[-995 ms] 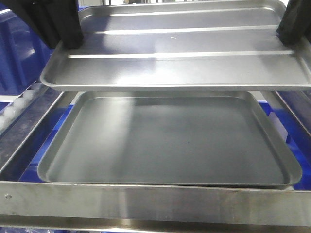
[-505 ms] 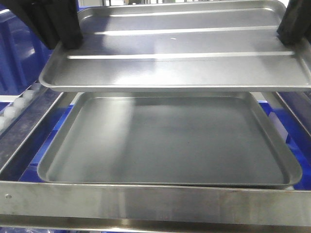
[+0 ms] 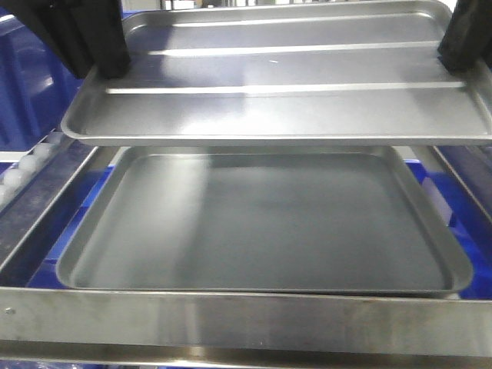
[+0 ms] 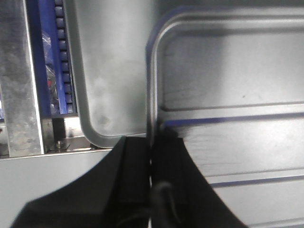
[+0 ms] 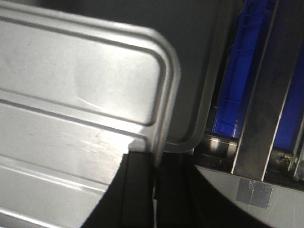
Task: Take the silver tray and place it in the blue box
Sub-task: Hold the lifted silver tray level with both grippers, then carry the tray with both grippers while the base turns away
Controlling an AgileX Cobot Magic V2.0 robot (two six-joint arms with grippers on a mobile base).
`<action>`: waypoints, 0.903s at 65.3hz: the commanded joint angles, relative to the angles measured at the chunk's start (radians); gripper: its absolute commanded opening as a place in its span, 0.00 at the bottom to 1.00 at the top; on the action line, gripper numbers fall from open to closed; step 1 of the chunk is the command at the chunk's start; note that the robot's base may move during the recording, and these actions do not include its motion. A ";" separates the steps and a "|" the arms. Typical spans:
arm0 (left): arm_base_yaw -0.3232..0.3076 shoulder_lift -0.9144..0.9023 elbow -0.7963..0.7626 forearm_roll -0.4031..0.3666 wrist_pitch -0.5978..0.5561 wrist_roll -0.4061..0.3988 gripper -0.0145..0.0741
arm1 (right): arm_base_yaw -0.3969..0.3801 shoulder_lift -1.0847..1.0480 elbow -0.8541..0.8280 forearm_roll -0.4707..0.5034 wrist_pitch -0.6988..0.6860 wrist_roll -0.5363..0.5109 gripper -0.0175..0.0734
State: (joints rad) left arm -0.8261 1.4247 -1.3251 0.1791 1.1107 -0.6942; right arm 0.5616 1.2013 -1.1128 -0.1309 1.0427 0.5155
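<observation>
Grip, left side: left gripper [image 4: 151, 156], black jaws closed tight on rolled rim of silver tray [image 3: 277, 108]. Tray shiny, shallow, round-cornered, two long raised ridges across floor; held aloft over duller, smooth-floored grey tray [image 3: 261, 223]. Right side: right gripper [image 5: 156, 164], jaws likewise clamped on opposite rim.

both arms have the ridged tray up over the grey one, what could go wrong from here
1. The left gripper and right gripper each pinch only the thin rim of the silver tray, so uneven arm motion could twist it loose.
2. The grey tray lies directly beneath. Lowering here would likely land the silver tray on it rather than in the blue box.
</observation>
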 commanded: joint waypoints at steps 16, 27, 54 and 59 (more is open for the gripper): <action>0.000 -0.033 -0.029 0.088 0.052 0.008 0.05 | -0.009 -0.026 -0.028 -0.094 0.026 -0.018 0.25; 0.000 -0.033 -0.029 0.088 0.052 0.008 0.05 | -0.009 -0.026 -0.028 -0.094 0.026 -0.018 0.25; 0.000 -0.033 -0.029 0.085 0.052 0.008 0.05 | -0.009 -0.026 -0.028 -0.094 0.027 -0.018 0.25; 0.000 -0.033 -0.029 0.085 0.052 0.008 0.05 | -0.009 -0.026 -0.028 -0.094 0.027 -0.018 0.25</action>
State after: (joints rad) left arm -0.8261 1.4247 -1.3251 0.1791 1.1107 -0.6942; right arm 0.5616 1.2013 -1.1128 -0.1309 1.0427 0.5155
